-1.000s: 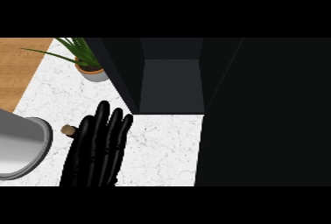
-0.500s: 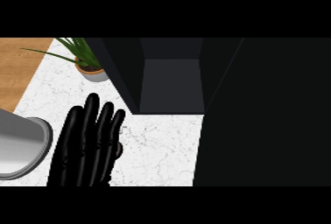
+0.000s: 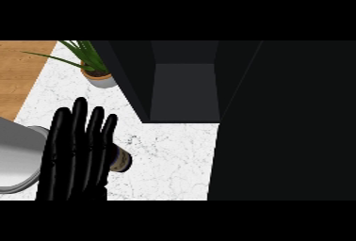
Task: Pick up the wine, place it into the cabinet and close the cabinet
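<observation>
Reaching up from the lower edge of the head view, the right hand (image 3: 75, 153) shows its fingers (image 3: 78, 127) straight and close together, pointing away over the white marble counter (image 3: 170, 155); they curl round nothing. Just beside the hand's right edge, part of the wine bottle (image 3: 120, 161) peeks out, lying on the counter and mostly hidden behind the fingers; whether hand and bottle touch cannot be told. At the far left sits a grey, round metallic object. A potted plant (image 3: 94, 70) stands at the counter's back. The dark cabinet (image 3: 184, 94) stands open beyond, its door (image 3: 285, 122) filling the right side.
</observation>
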